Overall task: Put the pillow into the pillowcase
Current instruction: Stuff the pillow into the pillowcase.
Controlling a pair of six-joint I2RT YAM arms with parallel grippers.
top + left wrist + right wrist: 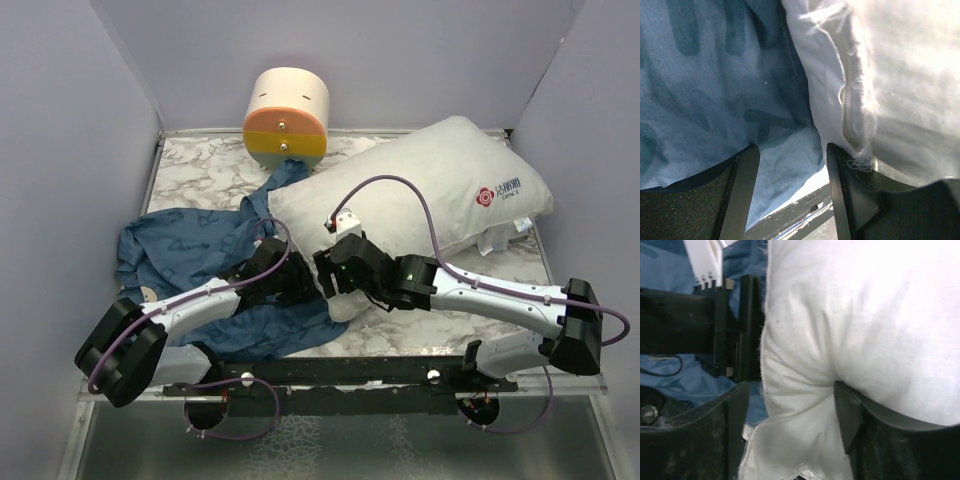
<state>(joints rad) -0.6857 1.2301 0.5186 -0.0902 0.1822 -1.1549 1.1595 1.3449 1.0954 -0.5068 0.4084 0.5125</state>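
At desk centre, both arms reaching inward from near edge, forearms lying low, wrists nearly meeting. Left pincer standing open, pillowcase hem hanging loose between fingers, pillow seam brushing one finger. Right pincer gaping wide, pillow corner bulging between fingers, not clamped. Pillow lying diagonally across desk's right half, its left end touching crumpled pillowcase spreading over left half.

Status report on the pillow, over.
Left tool open, right tool open, both at corner of plump white fabric pillow. Pillow mostly outside blue printed cloth pillowcase. Nothing blocking.
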